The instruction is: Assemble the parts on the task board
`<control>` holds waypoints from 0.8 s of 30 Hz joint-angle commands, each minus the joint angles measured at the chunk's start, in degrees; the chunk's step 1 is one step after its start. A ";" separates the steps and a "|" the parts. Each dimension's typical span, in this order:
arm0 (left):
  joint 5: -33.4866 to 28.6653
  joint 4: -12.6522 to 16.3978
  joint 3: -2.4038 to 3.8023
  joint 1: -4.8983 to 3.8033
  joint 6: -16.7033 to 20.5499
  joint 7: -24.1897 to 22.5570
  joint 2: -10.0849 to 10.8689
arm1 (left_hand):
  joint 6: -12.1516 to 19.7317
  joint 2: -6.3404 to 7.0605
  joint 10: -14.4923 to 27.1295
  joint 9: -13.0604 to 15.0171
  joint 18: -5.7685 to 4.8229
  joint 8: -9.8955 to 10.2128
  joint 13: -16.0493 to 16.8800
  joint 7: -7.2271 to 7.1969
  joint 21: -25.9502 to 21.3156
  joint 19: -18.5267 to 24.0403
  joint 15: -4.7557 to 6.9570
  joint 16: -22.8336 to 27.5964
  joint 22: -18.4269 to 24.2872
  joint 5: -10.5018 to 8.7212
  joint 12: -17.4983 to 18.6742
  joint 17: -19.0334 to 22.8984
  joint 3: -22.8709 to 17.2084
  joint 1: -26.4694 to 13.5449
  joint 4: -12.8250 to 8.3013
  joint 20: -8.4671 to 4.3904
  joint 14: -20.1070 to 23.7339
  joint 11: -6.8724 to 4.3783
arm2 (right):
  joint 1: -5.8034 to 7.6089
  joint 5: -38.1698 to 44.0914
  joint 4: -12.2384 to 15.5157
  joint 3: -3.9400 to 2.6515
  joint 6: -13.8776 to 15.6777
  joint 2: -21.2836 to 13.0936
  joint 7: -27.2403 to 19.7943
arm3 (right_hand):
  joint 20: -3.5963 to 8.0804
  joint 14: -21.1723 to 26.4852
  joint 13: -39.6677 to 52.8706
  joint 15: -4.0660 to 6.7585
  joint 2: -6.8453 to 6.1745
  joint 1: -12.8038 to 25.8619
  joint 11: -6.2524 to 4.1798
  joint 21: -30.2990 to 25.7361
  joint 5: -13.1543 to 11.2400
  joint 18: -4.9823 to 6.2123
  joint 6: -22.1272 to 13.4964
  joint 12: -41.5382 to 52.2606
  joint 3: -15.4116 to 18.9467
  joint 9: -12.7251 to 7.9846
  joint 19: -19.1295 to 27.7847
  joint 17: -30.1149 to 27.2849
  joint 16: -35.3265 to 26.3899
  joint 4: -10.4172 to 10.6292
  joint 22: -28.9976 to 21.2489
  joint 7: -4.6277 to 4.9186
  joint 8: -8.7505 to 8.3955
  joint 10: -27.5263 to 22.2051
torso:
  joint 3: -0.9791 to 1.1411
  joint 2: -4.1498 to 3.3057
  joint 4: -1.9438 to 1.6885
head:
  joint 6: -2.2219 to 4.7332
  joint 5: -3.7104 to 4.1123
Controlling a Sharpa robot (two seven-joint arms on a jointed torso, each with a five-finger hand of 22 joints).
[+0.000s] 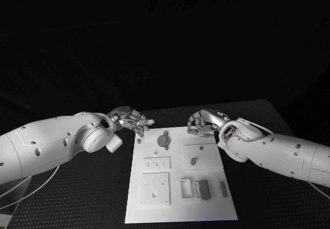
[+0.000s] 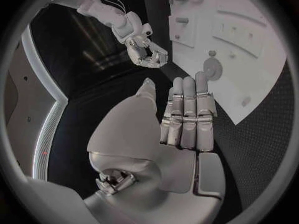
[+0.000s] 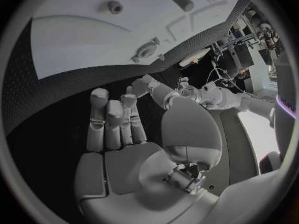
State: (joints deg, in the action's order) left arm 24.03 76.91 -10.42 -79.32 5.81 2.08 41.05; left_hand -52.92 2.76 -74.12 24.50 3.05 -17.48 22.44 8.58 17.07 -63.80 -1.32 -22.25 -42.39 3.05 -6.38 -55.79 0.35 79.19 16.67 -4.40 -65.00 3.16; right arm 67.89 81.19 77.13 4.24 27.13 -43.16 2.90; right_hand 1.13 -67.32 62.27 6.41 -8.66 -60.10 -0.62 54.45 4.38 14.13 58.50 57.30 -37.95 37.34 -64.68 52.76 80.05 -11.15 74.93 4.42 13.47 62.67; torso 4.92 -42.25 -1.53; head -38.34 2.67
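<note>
Both arms are reaching in over the black tabletop, and the white task board lies between them, running from the far edge near the hands back toward the robot. The left robot hand hovers just off the board's far left corner; in its wrist view the fingers are straight, side by side, holding nothing. The right robot hand sits near the far right corner, fingers loosely curled but apart in its own wrist view, also empty.

The parts rest on the board: a round disc piece at the far end, between the two hands, a short peg on a raised square plate, and grey blocks lying flat near the robot.

The worry, as I see it, is how close together the hands are around that disc. If both go for it at once, fingers could collide or knock it off the board. The board also looks unclamped, so a sideways push might slide it.
</note>
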 commanded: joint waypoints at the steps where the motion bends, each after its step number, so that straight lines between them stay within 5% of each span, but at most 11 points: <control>1: 2.01 0.58 0.03 -0.29 0.77 4.17 -0.87 | 0.07 0.15 -0.44 -0.16 0.38 0.29 0.62 0.28 0.34 -0.05 0.41 -0.54 -0.39 0.00 -0.39 -0.22 -0.40 -0.77 0.12 -0.34 -0.08 0.05 | 0.02 1.19 1.08 0.01 -3.02 0.58 1.39 | 0.41 -0.19 -0.06 0.37 -0.16 0.62 -0.26 0.19 -0.03 0.87 1.60 0.23 -0.11 0.09 0.12 -0.07 0.15 0.28 0.98 0.97 0.25 0.05 | -0.23 0.47 0.11 | -0.10 -0.43; 11: 5.21 1.06 -0.24 -0.34 -0.12 8.95 -3.60 | -0.72 0.74 -0.13 -0.89 0.42 0.61 3.80 0.07 0.76 0.29 0.63 -1.75 -1.88 -0.02 0.12 -0.53 -0.97 -7.15 0.21 -0.61 0.42 -0.11 | 0.02 1.22 3.25 0.03 -5.07 2.48 1.53 | 0.41 -0.19 -0.07 0.40 -0.20 0.90 -0.29 0.19 -0.04 0.87 1.66 0.21 -0.12 0.10 0.13 -0.09 0.16 0.56 0.97 0.95 0.27 0.06 | -0.44 0.98 0.03 | -0.47 -0.92; 24: 5.05 1.21 -0.25 -0.35 0.33 11.16 -5.74 | -0.43 0.86 1.48 -1.22 0.30 0.94 4.35 0.30 0.06 1.60 0.11 -1.16 -2.01 -0.01 1.35 0.09 -1.89 -7.33 0.13 -0.18 1.77 0.53 | 0.02 1.60 5.27 0.04 -6.50 3.60 2.08 | 0.41 -0.19 -0.08 0.42 -0.10 1.10 -0.30 0.20 -0.05 0.87 1.68 0.21 -0.10 0.11 0.13 -0.09 0.18 0.73 0.97 0.93 0.27 0.07 | -0.38 0.88 -0.01 | -0.89 -1.05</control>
State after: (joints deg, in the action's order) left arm 28.49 77.94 -10.68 -79.50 6.52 11.63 35.59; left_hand -53.33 3.51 -72.97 23.35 2.52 -16.81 26.71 8.58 17.51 -62.53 -1.22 -23.78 -44.36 3.05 -5.26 -55.77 -1.19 72.09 16.71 -4.61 -63.46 3.67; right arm 67.90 81.94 82.16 4.28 22.27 -39.58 4.56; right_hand 1.10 -67.57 62.28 6.46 -8.67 -59.63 -0.62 54.45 4.38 14.14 58.70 57.30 -37.96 37.39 -64.68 52.76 80.05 -10.81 74.93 4.22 13.45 62.67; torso 4.53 -41.31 -1.51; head -39.13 1.58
